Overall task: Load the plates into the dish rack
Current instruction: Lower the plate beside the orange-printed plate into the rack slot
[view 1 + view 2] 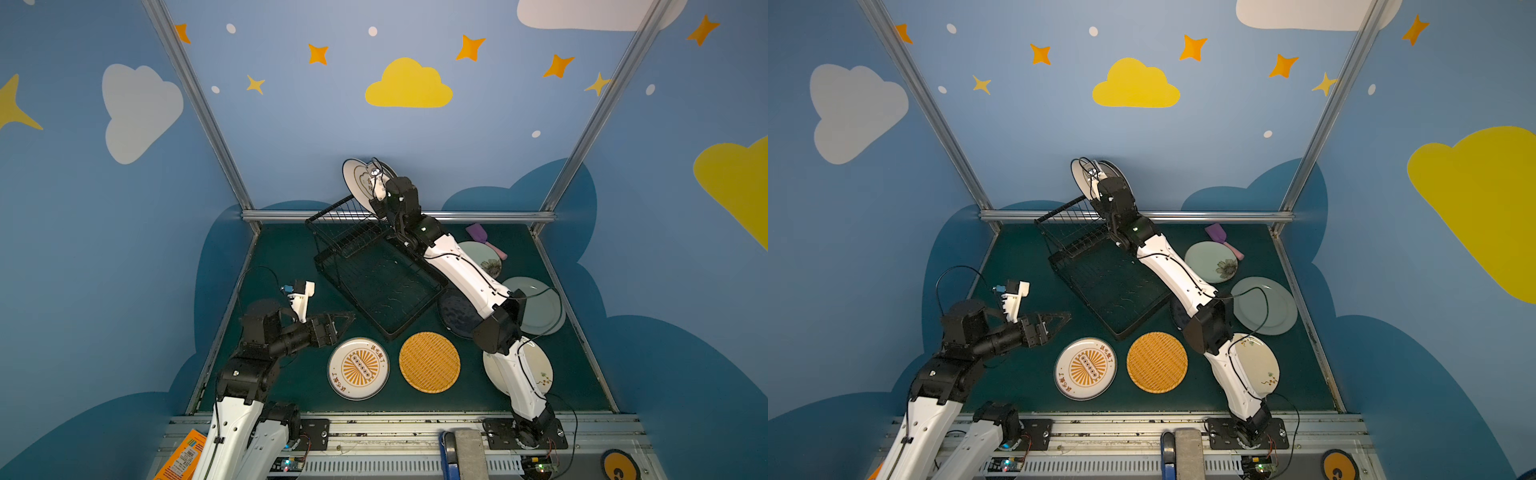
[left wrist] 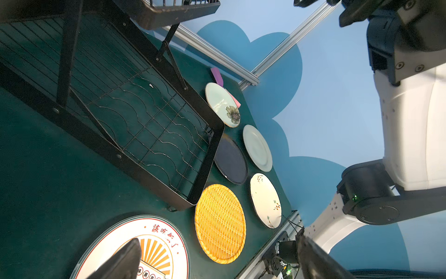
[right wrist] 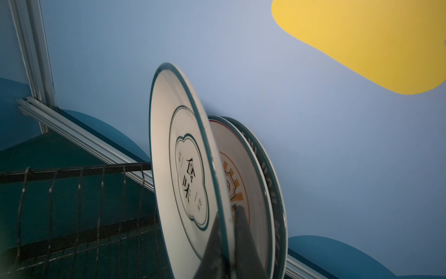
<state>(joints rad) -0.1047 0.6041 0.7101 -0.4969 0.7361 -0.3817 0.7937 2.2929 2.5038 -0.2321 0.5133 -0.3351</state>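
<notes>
Right gripper (image 3: 228,213) is clamped on the rim of the clover-emblem plate (image 3: 183,157), with one finger on each face. You are holding that plate on edge, close to vertical, at the far end of the upper tier of the dish rack (image 1: 382,286). Its printed face is turned toward the empty slots. Its back faces two plates just behind it, the racked sunburst plate (image 3: 243,174) and the dark-rimmed plate (image 3: 271,174), and all three are roughly parallel. You cannot tell whether its bottom edge sits in a slot. Your left gripper (image 1: 347,320) hangs with jaws spread wide above the table (image 1: 291,257), near the flat sunburst plate (image 1: 358,368).
</notes>
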